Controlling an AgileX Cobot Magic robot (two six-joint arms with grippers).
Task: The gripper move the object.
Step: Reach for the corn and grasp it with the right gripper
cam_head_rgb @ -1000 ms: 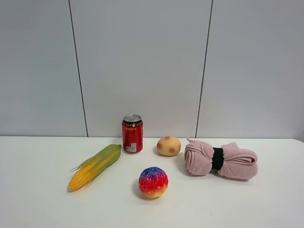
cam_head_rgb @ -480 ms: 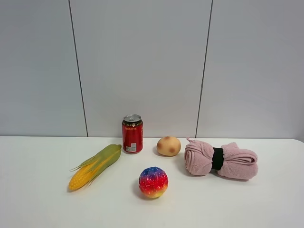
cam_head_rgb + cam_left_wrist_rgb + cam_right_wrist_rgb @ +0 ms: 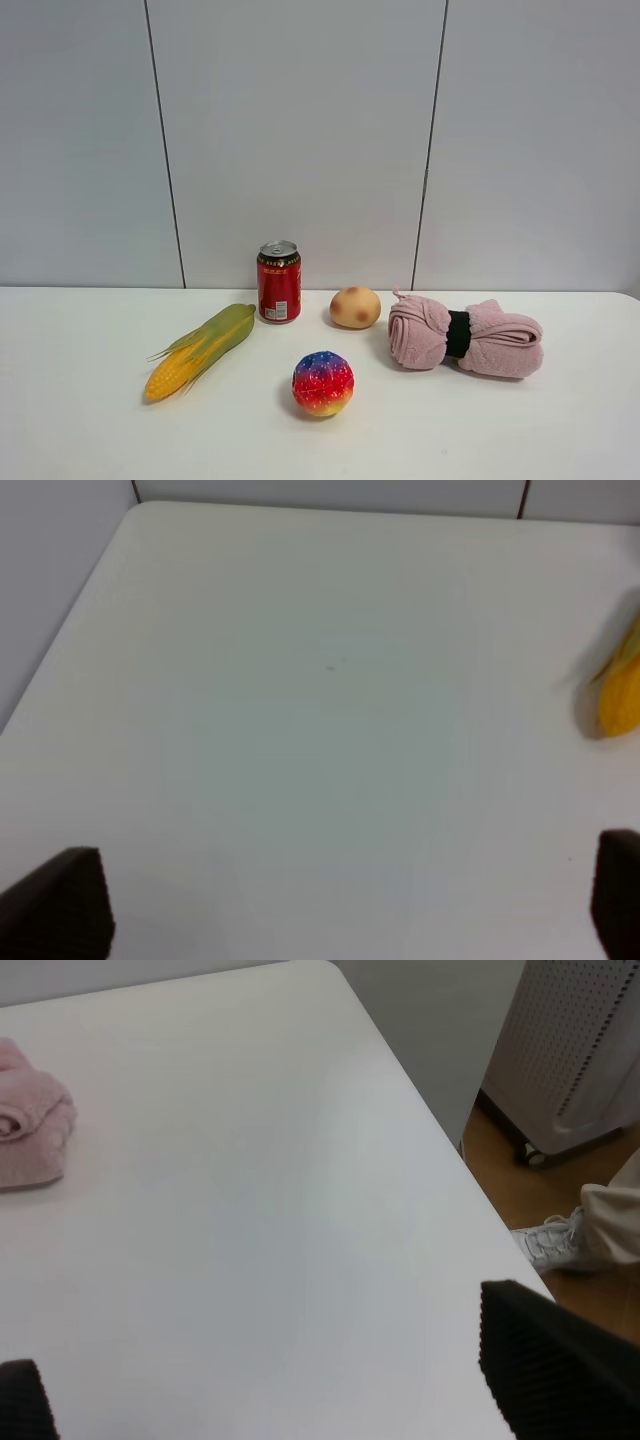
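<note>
The surface [image 3: 80,440] carries five things, one of each kind: one toy corn cob [image 3: 200,350], one red can [image 3: 279,283], one tan potato [image 3: 355,307], one rainbow ball [image 3: 323,383] and one pink rolled towel [image 3: 465,337]. Beyond its edge, the right wrist view adds one white shoe [image 3: 548,1245] and one white perforated unit [image 3: 575,1055].

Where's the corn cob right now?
Exterior high view: the corn cob lies left of centre on the table, left of the red can and rainbow ball.
</note>
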